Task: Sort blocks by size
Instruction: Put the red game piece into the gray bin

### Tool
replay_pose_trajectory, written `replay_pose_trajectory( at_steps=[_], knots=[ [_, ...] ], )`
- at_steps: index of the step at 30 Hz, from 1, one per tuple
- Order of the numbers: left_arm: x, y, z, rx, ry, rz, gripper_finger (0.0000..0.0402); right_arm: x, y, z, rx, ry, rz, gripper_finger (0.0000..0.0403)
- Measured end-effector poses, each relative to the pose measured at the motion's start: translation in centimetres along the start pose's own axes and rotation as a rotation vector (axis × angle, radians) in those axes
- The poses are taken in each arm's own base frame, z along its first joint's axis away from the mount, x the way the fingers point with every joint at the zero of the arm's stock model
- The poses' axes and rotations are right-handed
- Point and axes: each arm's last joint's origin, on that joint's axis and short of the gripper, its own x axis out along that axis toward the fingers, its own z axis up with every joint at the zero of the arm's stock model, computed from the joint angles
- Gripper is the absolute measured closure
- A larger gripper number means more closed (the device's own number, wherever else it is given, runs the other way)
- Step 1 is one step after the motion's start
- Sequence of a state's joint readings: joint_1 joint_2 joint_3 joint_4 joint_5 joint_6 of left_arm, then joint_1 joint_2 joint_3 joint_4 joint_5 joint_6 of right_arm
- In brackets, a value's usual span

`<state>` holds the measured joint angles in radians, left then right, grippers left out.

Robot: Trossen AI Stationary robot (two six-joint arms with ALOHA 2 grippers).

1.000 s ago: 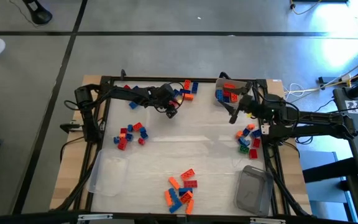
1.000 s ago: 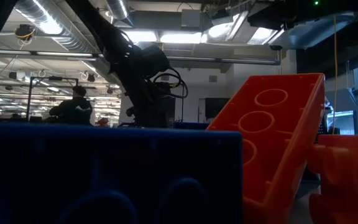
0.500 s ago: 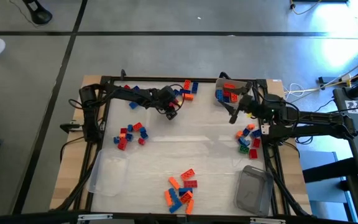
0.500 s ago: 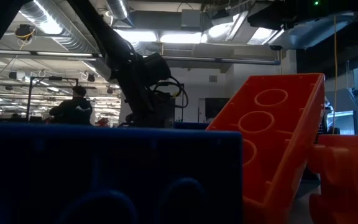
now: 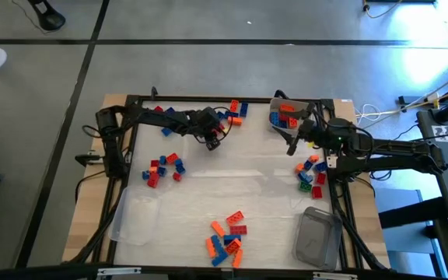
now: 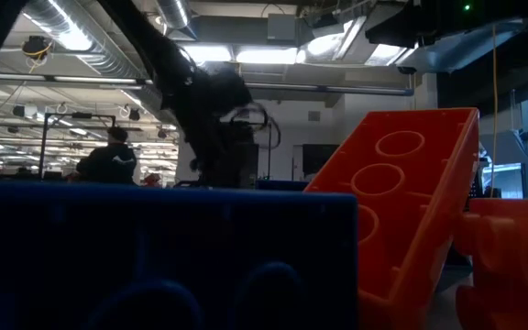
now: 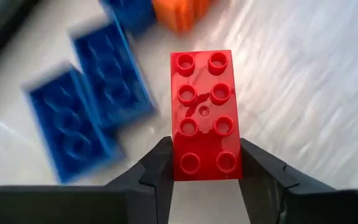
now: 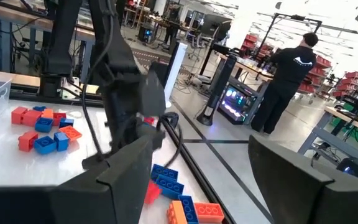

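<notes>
The blocks lie in heaps on the table: a far-middle heap (image 5: 236, 111), a left heap (image 5: 164, 169), a right heap (image 5: 311, 173) and a near heap (image 5: 226, 237). My left gripper (image 5: 215, 141) is beside the far-middle heap, shut on a red eight-stud block (image 7: 204, 112). That block lies studs up next to two blue blocks (image 7: 92, 106). My right gripper (image 8: 191, 180) hovers open near the far right, holding nothing. My left gripper pinches the red block's two long sides (image 7: 178, 163) at its near end, one finger on each side. The fingers slant down from the table's left and lie along the block. Whether its underside is on the table, I cannot tell.
A clear tub (image 5: 286, 117) with blocks stands at the far right. A clear tub (image 5: 134, 220) sits near left and a grey one (image 5: 317, 237) near right. A blue block (image 6: 154, 257) and an orange block (image 6: 401, 183) fill the low view.
My left gripper's wrist has rolled a little in place beside the far-middle heap. Its hand shows blurred in the low view.
</notes>
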<state>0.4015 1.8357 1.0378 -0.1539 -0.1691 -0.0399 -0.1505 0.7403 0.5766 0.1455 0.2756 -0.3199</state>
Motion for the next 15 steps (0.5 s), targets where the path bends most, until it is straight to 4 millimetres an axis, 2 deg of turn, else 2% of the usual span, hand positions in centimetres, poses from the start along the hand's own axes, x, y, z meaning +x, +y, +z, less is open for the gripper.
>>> replay_pose_trajectory(
  at_steps=[10, 15],
  knots=[
    [-8.3, -2.8, 3.2, 0.153, -0.305, -0.049, 0.0268, 1.2, 0.8, -0.5, -0.008, 0.004, 0.1, 0.0139],
    [-11.5, -5.1, 4.1, 0.26, -0.472, -0.093, 0.027, 2.4, 1.4, -1.0, -0.012, 0.019, 0.116, 0.0139]
  ],
)
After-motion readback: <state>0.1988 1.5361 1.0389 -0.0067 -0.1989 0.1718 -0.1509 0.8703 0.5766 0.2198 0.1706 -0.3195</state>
